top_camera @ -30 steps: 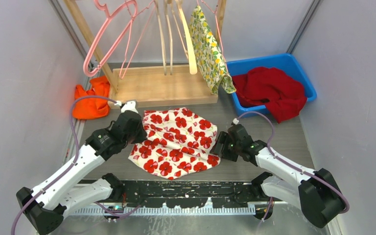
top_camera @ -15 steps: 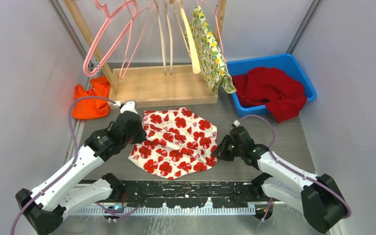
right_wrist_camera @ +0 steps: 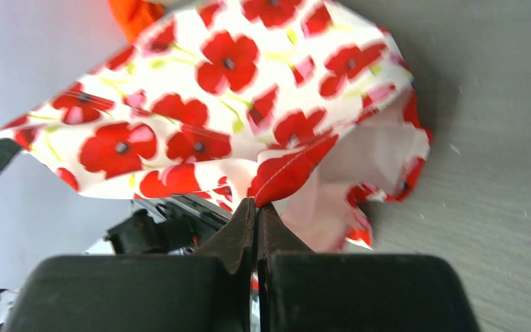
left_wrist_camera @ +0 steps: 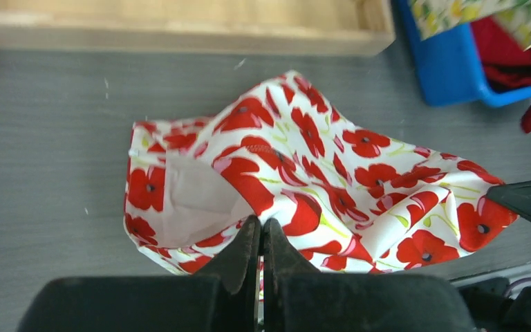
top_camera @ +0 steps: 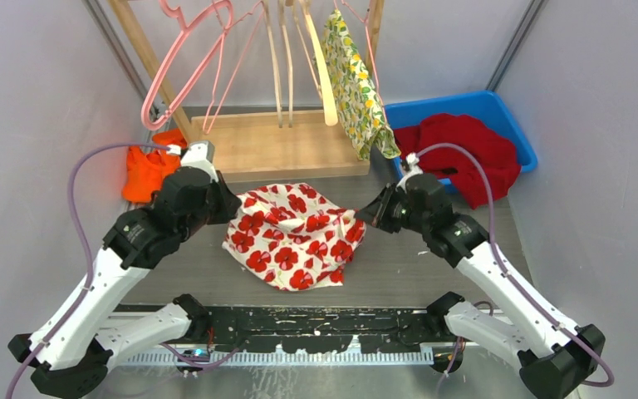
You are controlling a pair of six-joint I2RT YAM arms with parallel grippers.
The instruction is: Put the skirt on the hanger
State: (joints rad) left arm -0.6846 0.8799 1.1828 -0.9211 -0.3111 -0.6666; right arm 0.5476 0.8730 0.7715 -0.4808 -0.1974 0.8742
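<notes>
The skirt (top_camera: 295, 237) is white with red poppies. It hangs bunched between both grippers, with its lower part sagging to the grey table. My left gripper (top_camera: 226, 208) is shut on the skirt's left edge, and in the left wrist view the fingertips (left_wrist_camera: 261, 225) pinch a fold of skirt (left_wrist_camera: 332, 173). My right gripper (top_camera: 365, 218) is shut on the right edge, pinching a red hem (right_wrist_camera: 287, 169) at the tips (right_wrist_camera: 256, 205). Pink hangers (top_camera: 181, 68) and wooden hangers (top_camera: 322, 83) hang on the rack behind, apart from the skirt.
A lemon-print garment (top_camera: 353, 75) hangs on the rack above its wooden base (top_camera: 274, 150). A blue bin (top_camera: 444, 101) at the back right holds a red cloth (top_camera: 461, 154). An orange cloth (top_camera: 145, 170) lies at the back left. Grey walls stand close on both sides.
My right gripper has shut on the skirt's right edge. Both arms have risen and moved toward the rack, lifting and bunching the skirt that was spread out.
</notes>
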